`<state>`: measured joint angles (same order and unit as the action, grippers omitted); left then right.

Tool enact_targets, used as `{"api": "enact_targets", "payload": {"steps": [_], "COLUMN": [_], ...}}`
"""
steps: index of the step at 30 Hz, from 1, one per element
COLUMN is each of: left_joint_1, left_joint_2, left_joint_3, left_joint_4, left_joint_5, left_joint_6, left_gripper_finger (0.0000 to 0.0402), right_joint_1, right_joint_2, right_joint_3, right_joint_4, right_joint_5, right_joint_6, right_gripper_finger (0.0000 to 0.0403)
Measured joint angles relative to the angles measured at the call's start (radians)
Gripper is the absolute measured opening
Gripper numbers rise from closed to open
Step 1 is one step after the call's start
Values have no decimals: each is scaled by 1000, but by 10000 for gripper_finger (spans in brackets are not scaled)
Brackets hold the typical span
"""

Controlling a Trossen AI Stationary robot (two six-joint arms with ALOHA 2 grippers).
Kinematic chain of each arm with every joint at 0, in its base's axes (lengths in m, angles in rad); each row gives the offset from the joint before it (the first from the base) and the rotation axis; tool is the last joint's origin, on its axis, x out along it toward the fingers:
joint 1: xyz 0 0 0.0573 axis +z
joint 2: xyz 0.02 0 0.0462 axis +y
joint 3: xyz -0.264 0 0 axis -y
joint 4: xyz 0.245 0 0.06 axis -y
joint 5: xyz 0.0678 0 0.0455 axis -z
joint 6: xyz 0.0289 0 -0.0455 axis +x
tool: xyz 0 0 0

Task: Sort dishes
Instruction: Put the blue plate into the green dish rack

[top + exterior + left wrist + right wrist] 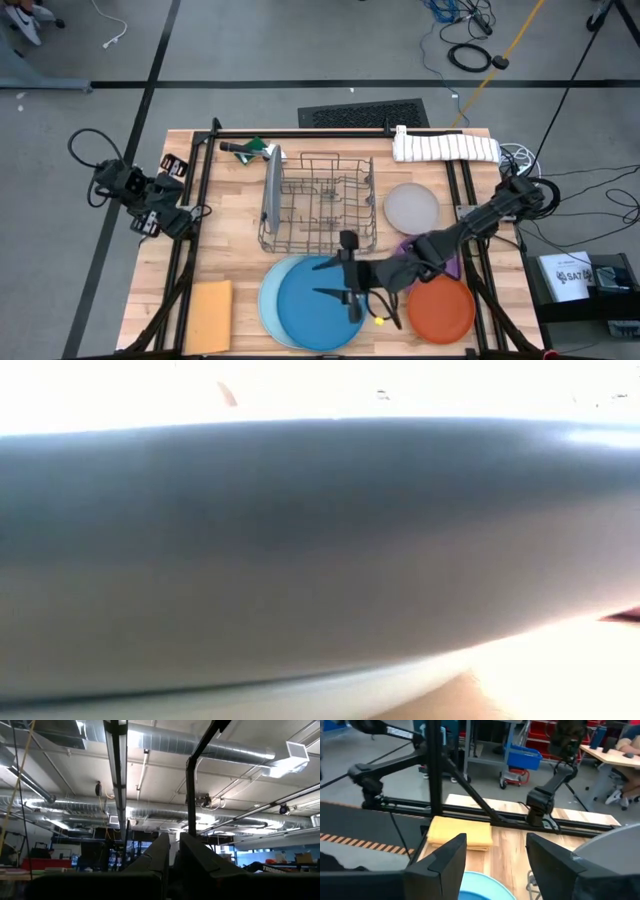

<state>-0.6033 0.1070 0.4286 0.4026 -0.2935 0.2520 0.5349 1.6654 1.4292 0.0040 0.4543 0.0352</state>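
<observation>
The bright blue plate (315, 305) lies flat on the pale teal plate (266, 300) at the table's near edge. The grey-blue plate (271, 185) stands on edge in the left side of the wire rack (325, 205). The light grey (412, 208), purple (452, 266) and orange (440, 308) plates lie flat to the right. My right gripper (340, 270) is open and hovers over the blue plate's far right part; the blue rim (485, 889) shows between its fingers. My left gripper (172, 857) is shut and parked at the table's left edge (150, 205).
A tan sheet (208, 315) lies at the near left corner, and a white towel (445, 147) lies at the far right. A green and black tool (250, 150) rests at the far edge, left of the rack. A plate's rim (320, 550) fills the low view.
</observation>
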Motion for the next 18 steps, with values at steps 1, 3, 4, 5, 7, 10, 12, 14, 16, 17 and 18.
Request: {"api": "enact_targets", "payload": {"steps": [1,3,4,5,7,10,12,14,16,17,18], "left_joint_1": [0,0,0,0,0,0,0,0,0,0,0], "left_joint_2": [0,0,0,0,0,0,0,0,0,0,0], "left_joint_3": [0,0,0,0,0,0,0,0,0,0,0], "left_joint_4": [0,0,0,0,0,0,0,0,0,-1,-1], "left_joint_5": [-2,-4,-4,-4,-6,-8,-11,-22,-30,-34,-37], "left_joint_6": [0,0,0,-2,-2,-8,-8,-8,-8,-8,-8], "left_gripper_finger": [45,45,45,45,45,45,45,45,45,45,45], "right_joint_1": [10,30,40,49,66,87,97,104,110,110,112], "right_joint_2": [-3,-8,-11,-14,-16,-16,-16,-16,-16,-16,-16], "right_joint_3": [0,0,0,0,0,0,0,0,0,0,0], "right_joint_4": [0,-9,-20,-35,-59,-71,-89,-122,-152,-160,-167], "right_joint_5": [6,40,52,65,77,79,79,78,78,77,73], "right_joint_6": [-1,0,0,0,9,25,48,84,121,140,160], "right_gripper_finger": [191,185,182,180,176,171,169,167,166,166,166]}}
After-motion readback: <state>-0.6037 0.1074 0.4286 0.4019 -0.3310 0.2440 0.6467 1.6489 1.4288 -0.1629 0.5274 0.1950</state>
